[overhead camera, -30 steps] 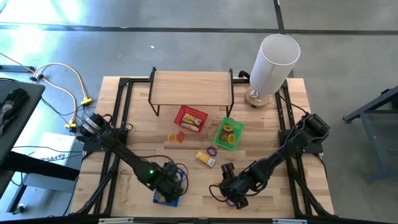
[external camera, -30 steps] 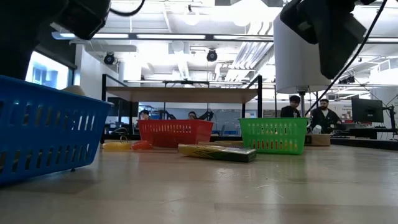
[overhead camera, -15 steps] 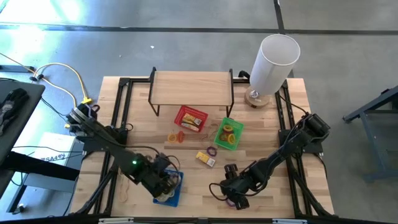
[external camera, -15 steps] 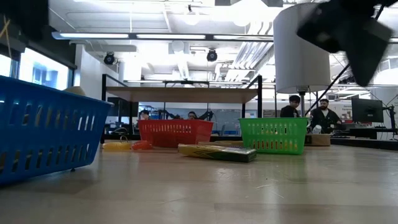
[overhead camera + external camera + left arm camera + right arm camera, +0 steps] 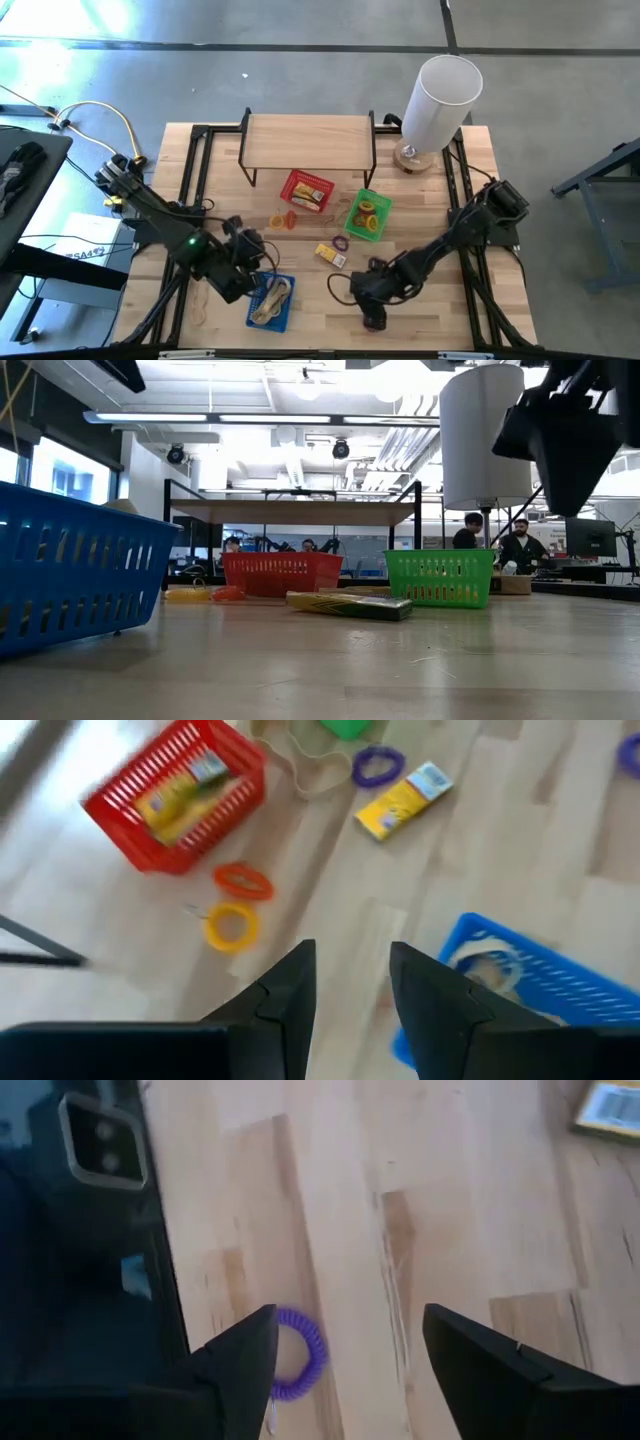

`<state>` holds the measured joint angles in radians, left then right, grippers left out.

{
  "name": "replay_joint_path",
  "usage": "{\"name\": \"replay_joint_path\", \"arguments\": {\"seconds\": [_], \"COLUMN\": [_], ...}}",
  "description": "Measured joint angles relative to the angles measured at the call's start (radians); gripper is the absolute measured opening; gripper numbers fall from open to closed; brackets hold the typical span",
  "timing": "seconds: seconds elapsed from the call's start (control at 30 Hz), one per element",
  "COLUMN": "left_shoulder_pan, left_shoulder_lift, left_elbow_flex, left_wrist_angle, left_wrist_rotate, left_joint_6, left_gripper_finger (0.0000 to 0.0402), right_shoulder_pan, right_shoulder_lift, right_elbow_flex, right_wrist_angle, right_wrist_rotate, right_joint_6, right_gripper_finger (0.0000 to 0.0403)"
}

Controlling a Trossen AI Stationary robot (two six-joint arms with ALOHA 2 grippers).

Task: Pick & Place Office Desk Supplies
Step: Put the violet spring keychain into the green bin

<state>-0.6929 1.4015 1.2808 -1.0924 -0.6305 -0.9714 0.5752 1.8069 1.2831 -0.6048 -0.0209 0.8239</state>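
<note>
The right gripper (image 5: 345, 1370) hovers low over the front of the table (image 5: 440, 310), its two dark fingers (image 5: 240, 1360) spread wide with nothing between them; a purple coiled loop (image 5: 298, 1354) lies on the bare wood right by one fingertip, apart from the other. The left gripper (image 5: 350, 990) hangs above the table's front left with its jaws partly apart and empty, the blue basket (image 5: 270, 302) just beside it. Three baskets of latticed plastic stand on the table: the blue one at the front, holding pale tan bands (image 5: 275, 296), the red basket (image 5: 306, 191) near the middle with a yellow packet inside, and the green basket (image 5: 367, 214) to its right, with yellow and orange loops in it. Loose on the planks lie a yellow loop (image 5: 231, 926) and an orange loop (image 5: 243, 879) side by side in front of the red basket, a second purple loop (image 5: 378, 763) and a small yellow rectangular block (image 5: 404, 800) close together nearer the green one. A wooden shelf on a black frame (image 5: 308, 139) stands at the back, and a tall white cylinder (image 5: 440, 103) rises at the rear right corner.
</note>
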Motion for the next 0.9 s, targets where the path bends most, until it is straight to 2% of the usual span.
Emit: {"name": "replay_joint_path", "arguments": {"seconds": [0.2, 0.4, 0.67, 0.9], "left_shoulder_pan": [0.036, 0.023, -0.001, -0.013], "left_shoulder_lift": [0.001, 0.001, 0.001, 0.001], "left_elbow_flex": [0.0, 0.0, 0.0, 0.0], "left_wrist_angle": [-0.008, -0.011, -0.011, -0.011], "left_wrist_rotate": [-0.001, 0.007, 0.007, 0.01], "left_joint_6": [0.059, 0.077, 0.054, 0.035], "left_gripper_finger": [0.0124, 0.0124, 0.0124, 0.0124], "right_shoulder_pan": [0.013, 0.063, 0.154, 0.184], "right_shoulder_lift": [0.0, 0.0, 0.03, 0.109], "right_elbow_flex": [0.0, 0.0, -0.002, -0.001], "right_wrist_angle": [-0.009, -0.043, -0.042, 0.005], "right_wrist_rotate": [0.0, 0.078, 0.261, 0.228], "right_joint_6": [0.111, 0.194, 0.04, 0.046], "right_gripper_finger": [0.0233, 0.0232, 0.0232, 0.0232]}}
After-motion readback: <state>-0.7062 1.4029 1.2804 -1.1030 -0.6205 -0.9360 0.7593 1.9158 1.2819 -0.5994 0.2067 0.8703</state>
